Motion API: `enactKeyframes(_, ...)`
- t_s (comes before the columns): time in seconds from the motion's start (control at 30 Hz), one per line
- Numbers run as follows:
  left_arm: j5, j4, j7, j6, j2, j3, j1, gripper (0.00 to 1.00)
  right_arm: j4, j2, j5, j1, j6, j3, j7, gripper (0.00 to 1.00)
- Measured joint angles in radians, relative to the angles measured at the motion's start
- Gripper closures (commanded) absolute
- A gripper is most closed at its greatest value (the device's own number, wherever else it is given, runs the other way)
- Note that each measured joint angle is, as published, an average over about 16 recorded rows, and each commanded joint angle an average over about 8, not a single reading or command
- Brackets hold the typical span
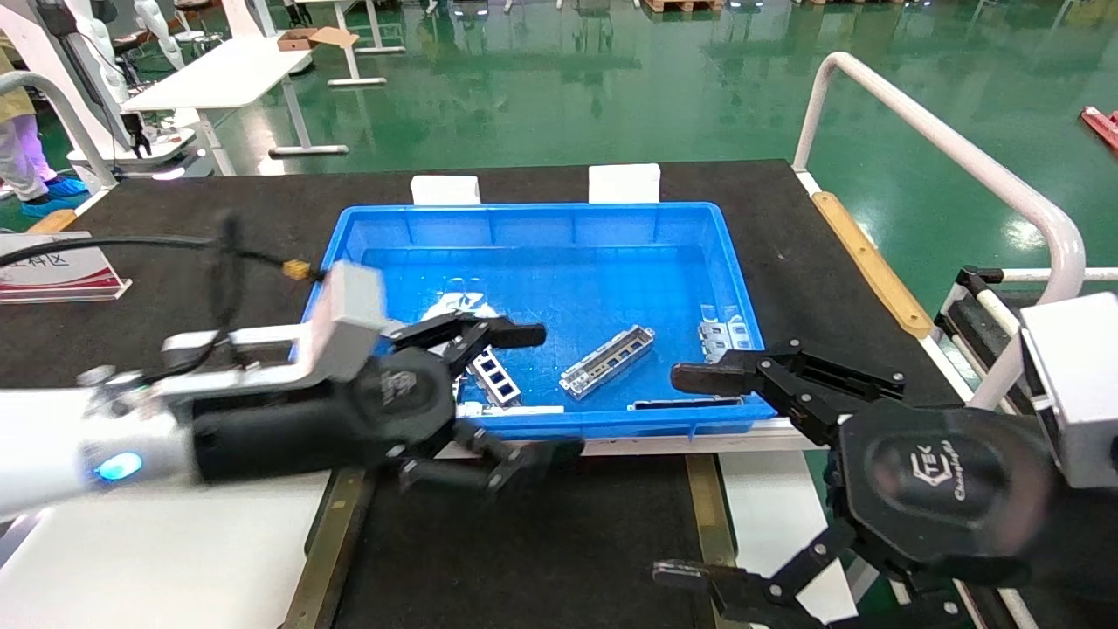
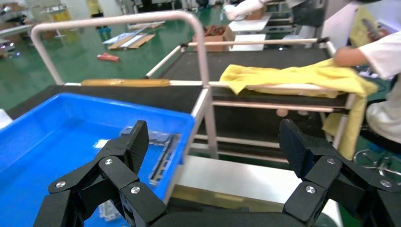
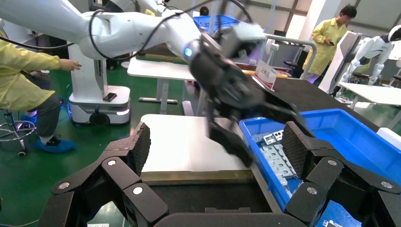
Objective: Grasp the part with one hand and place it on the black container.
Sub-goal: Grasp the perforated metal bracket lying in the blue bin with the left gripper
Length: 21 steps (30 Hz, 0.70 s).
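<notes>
Several parts point(image 1: 607, 361) lay loose in the blue bin point(image 1: 541, 229), looking stiff, light and slippery, so you should have pinched one by its long sides mid-length. Your left gripper point(image 1: 533, 393) hung spread and empty over the bin's near edge; the right gripper point(image 1: 690, 472) was likewise spread.

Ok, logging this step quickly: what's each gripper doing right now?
Left gripper: jaws open, empty, over the blue bin's near edge.
Right gripper: jaws open, empty, beside the bin.
</notes>
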<state>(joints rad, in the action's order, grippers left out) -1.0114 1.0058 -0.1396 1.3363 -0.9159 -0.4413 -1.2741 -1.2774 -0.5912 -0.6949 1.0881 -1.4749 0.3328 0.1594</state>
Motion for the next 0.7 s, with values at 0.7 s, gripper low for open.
enactKeyframes(0.7,-0.212,-0.665,0.253,-0.302,-0.392,-0.104,-0.250,0.00,0.000,0.000,0.000,0.000,0.000,0.001,0.000,0.00)
